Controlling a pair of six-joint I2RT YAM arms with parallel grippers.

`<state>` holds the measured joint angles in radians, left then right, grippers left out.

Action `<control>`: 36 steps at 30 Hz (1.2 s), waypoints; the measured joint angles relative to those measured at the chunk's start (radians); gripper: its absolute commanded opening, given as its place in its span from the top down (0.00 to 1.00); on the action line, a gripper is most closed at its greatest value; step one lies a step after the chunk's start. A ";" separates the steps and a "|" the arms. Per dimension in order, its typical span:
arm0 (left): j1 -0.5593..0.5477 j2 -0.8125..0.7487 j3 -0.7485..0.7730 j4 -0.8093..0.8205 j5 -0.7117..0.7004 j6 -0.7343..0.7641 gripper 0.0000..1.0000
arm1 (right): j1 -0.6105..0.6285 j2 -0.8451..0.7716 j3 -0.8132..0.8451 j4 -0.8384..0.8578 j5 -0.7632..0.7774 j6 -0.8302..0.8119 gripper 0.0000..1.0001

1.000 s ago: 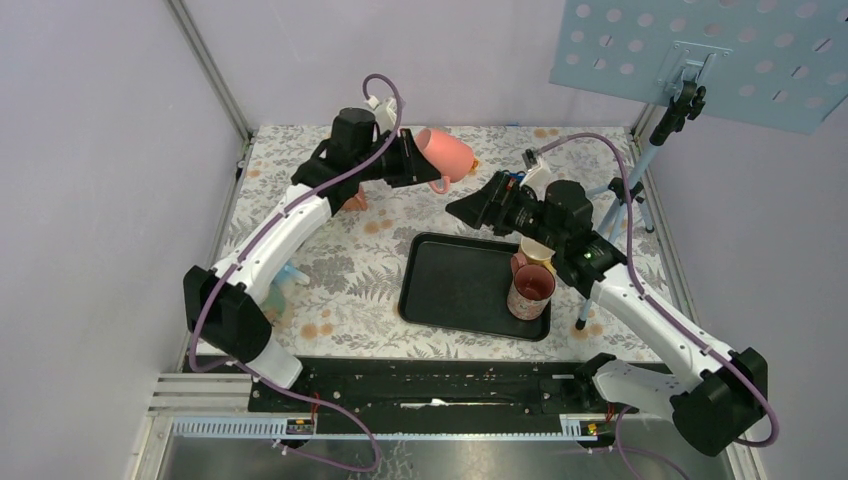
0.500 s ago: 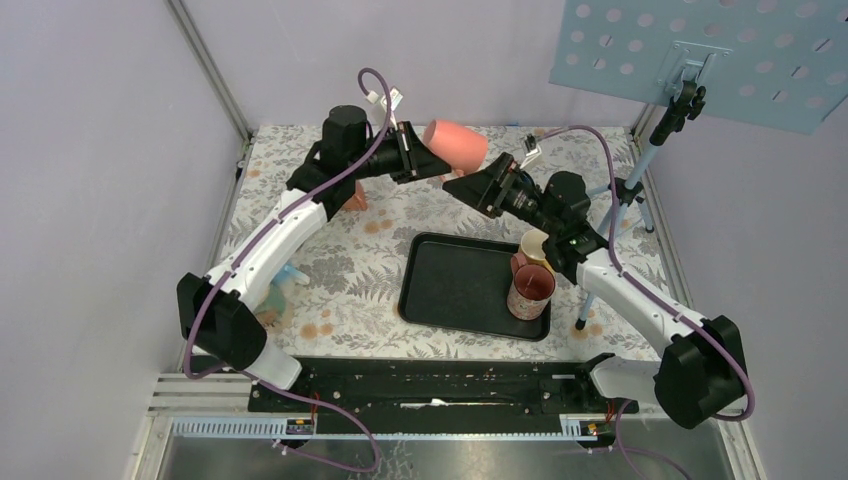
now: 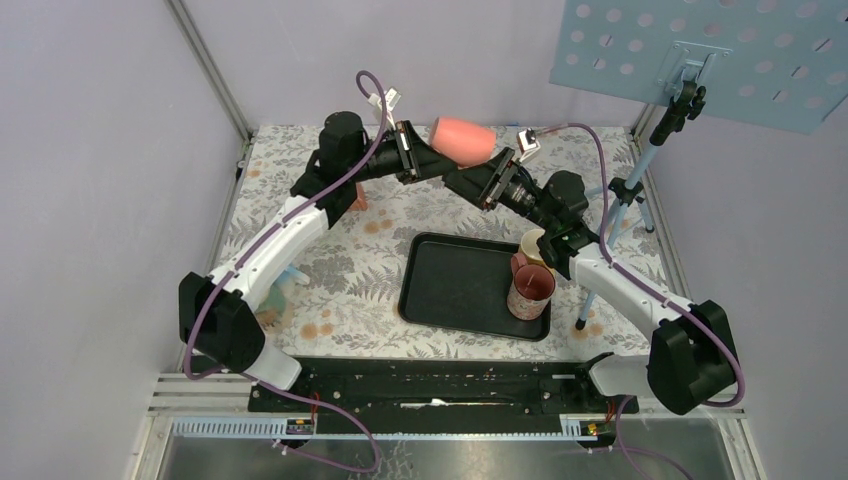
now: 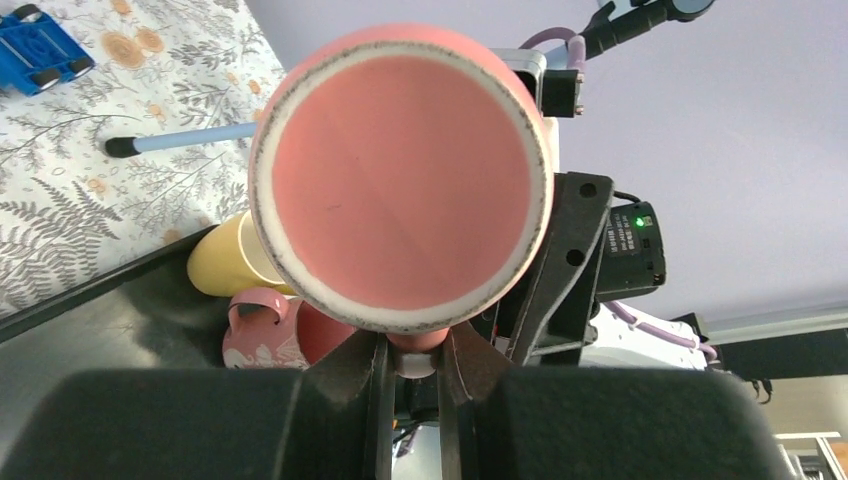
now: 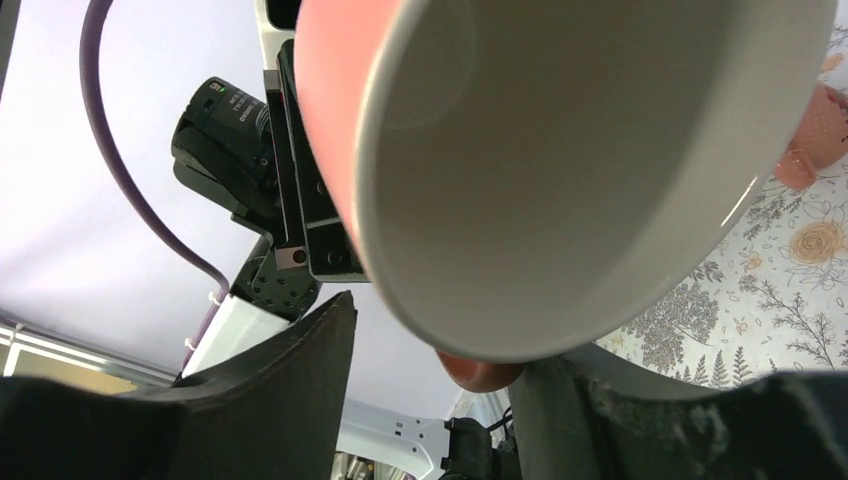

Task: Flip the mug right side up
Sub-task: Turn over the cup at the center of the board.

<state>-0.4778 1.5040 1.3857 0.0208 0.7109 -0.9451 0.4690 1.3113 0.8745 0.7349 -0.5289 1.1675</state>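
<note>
The pink mug [image 3: 463,141] hangs on its side in the air above the back of the table, white inside [image 5: 590,150], flat base [image 4: 400,165] facing the left wrist camera. My left gripper [image 3: 425,160] is shut on the mug's handle, which shows pinched between the fingers [image 4: 412,365]. My right gripper [image 3: 482,182] has come up to the mug's mouth from the right. Its jaws stand apart under the rim [image 5: 440,380]. The handle's end [image 5: 480,372] lies against the right finger, with a wide gap to the left finger [image 5: 300,380].
A black tray [image 3: 450,290] lies mid-table with a patterned pink mug [image 3: 530,292] and a yellow mug [image 3: 537,247] in its right end. A tripod [image 3: 640,170] carrying a blue perforated panel [image 3: 700,60] stands at the right. A blue toy [image 3: 285,275] lies left.
The left arm has carried the mug a little up and right. The right arm has swung up to the mug's mouth, and its jaws have narrowed.
</note>
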 measured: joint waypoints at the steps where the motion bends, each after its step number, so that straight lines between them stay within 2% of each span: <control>1: 0.000 0.000 -0.006 0.017 0.007 -0.013 1.00 | 0.000 0.000 0.000 0.004 -0.001 0.003 0.44; 6: 0.000 -0.005 -0.034 0.088 0.033 -0.053 1.00 | -0.001 0.002 0.000 0.008 -0.008 0.011 0.59; 10: 0.002 -0.006 -0.047 0.128 0.049 -0.081 1.00 | -0.001 0.002 0.000 0.002 -0.012 0.016 0.75; 14: 0.011 -0.009 -0.067 0.163 0.064 -0.127 1.00 | -0.001 0.001 0.002 0.014 -0.018 0.011 0.99; 21: 0.013 -0.014 -0.110 0.214 0.071 -0.163 1.00 | -0.001 -0.014 0.006 -0.035 -0.023 -0.042 1.00; 23: 0.013 -0.017 -0.121 0.218 0.071 -0.166 0.87 | -0.001 -0.023 0.010 -0.069 -0.022 -0.066 1.00; 25: 0.011 -0.017 -0.125 0.222 0.070 -0.167 0.79 | 0.000 -0.033 0.014 -0.097 -0.019 -0.087 1.00; 26: 0.010 -0.017 -0.128 0.224 0.070 -0.168 0.70 | 0.000 -0.038 0.014 -0.111 -0.016 -0.098 1.00; 28: 0.010 -0.017 -0.137 0.230 0.070 -0.154 0.60 | 0.000 -0.051 0.016 -0.142 -0.015 -0.121 1.00; 31: 0.007 -0.019 -0.147 0.225 0.068 -0.114 0.39 | 0.002 -0.066 0.026 -0.213 0.003 -0.142 1.00; 34: 0.006 -0.029 -0.155 0.209 0.066 -0.081 0.27 | 0.001 -0.067 0.026 -0.280 0.030 -0.169 1.00; 36: 0.006 -0.036 -0.164 0.198 0.060 -0.058 0.23 | 0.002 -0.067 0.030 -0.322 0.045 -0.187 1.00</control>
<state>-0.4713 1.4681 1.2213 0.2188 0.7708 -1.0027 0.4706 1.2442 0.9047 0.4126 -0.4843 0.9806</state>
